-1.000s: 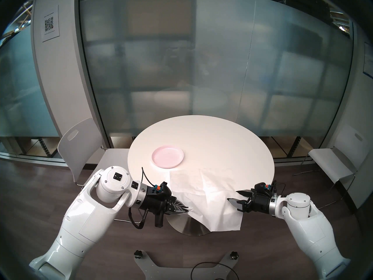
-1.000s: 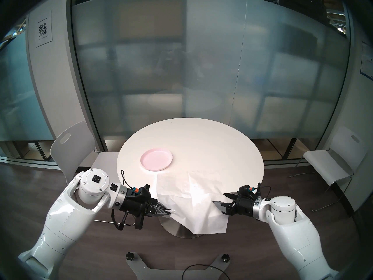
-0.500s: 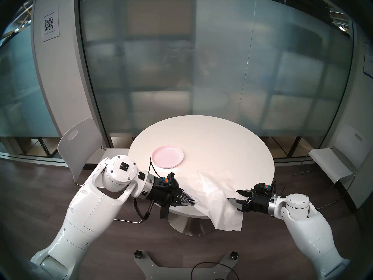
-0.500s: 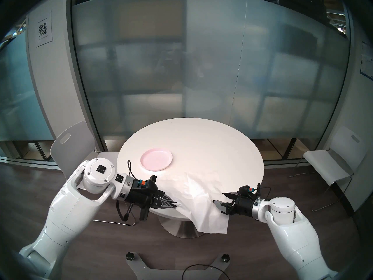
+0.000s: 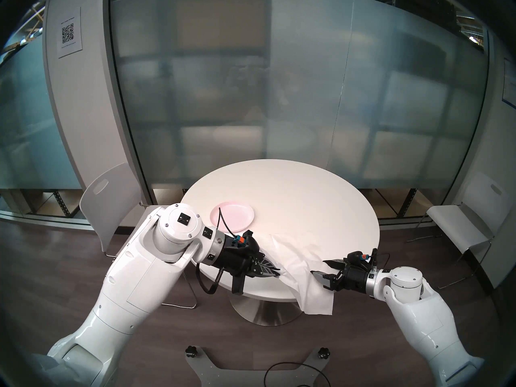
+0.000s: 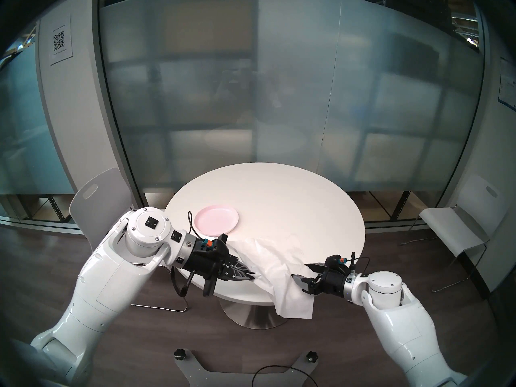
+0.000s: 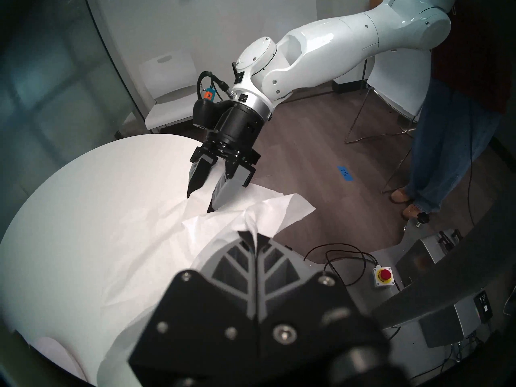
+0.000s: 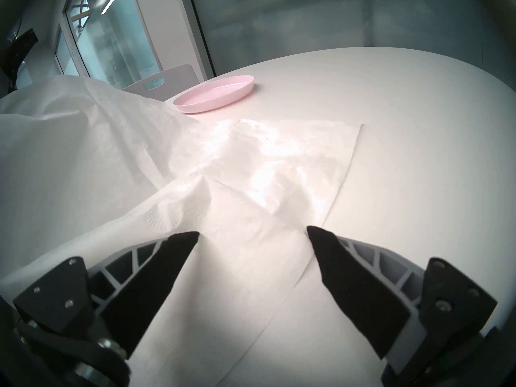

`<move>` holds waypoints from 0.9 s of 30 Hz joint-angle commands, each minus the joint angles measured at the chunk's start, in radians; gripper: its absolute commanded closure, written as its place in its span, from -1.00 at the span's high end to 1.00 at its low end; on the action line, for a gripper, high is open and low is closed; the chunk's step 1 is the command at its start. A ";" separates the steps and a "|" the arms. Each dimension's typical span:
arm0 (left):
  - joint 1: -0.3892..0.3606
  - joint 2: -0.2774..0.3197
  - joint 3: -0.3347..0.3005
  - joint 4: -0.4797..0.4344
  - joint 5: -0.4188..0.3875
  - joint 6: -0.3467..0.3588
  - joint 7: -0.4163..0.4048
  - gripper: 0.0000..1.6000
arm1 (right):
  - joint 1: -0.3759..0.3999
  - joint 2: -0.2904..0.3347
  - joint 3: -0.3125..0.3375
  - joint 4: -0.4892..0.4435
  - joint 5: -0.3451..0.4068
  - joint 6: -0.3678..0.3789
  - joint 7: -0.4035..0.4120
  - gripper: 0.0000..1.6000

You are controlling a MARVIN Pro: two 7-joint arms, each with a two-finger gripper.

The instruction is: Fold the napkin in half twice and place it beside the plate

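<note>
A white napkin [image 5: 300, 266] [image 6: 275, 262] lies crumpled over the near right part of the round white table [image 5: 293, 193], and one corner hangs off the near edge. My left gripper [image 5: 279, 273] [image 7: 252, 234] is shut on the napkin's near left corner and holds it raised above the tabletop. My right gripper [image 5: 318, 267] [image 8: 251, 231] is open at the napkin's right edge, and the sheet [image 8: 237, 160] lies between its spread fingers. The small pink plate [image 5: 237, 216] [image 8: 215, 93] sits beyond the napkin on the left, partly behind my left wrist cable.
White chairs stand at the table's left [image 5: 106, 205] and right [image 5: 460, 227]. A frosted glass wall runs behind the table. A person in jeans [image 7: 446, 154] stands near my right arm, and an emergency-stop button [image 7: 384, 276] lies on my base.
My left arm has moved forward and to the right, carrying the napkin corner from beyond the table's edge to above the tabletop. The overhang has shrunk. My right gripper has crept slightly left, still open.
</note>
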 commanded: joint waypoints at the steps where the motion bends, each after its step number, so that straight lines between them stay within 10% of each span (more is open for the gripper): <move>1: -0.058 -0.037 0.035 0.008 0.009 -0.012 -0.008 -1.00 | 0.026 -0.045 -0.054 0.044 -0.016 0.002 -0.009 1.00; 27: -0.234 -0.123 0.131 0.092 0.082 -0.010 -0.060 -1.00 | 0.168 -0.096 -0.138 0.096 -0.053 0.063 -0.033 1.00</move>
